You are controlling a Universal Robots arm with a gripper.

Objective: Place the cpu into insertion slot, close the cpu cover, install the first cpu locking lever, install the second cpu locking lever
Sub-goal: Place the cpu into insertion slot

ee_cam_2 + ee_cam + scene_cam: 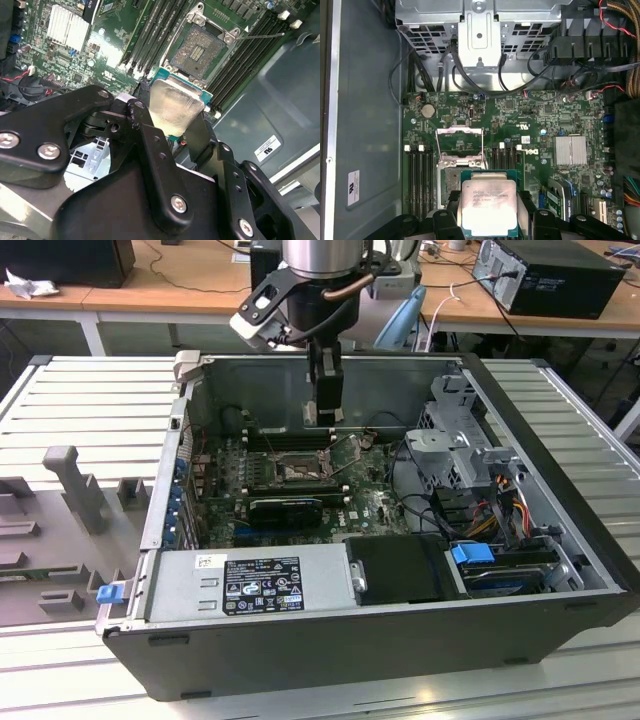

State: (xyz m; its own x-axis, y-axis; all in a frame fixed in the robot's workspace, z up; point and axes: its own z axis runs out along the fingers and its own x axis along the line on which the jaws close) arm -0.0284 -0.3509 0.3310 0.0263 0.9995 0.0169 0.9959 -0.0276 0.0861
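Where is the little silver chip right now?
In the first wrist view the chip is clamped in the gripper, above the green board, close to the open socket.

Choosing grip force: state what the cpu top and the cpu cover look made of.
cpu: pale silver-beige metal lid, probably, with a dull smeared sheen; green board edge beneath. cpu cover: thin bare silver metal frame, likely steel, glinting along its edges.

we see a printed label [262, 585] on the power supply [190, 592], a small white sticker [353, 187] on the case wall [370, 125] and faint print on the cpu [488, 207]; we can make out no words.
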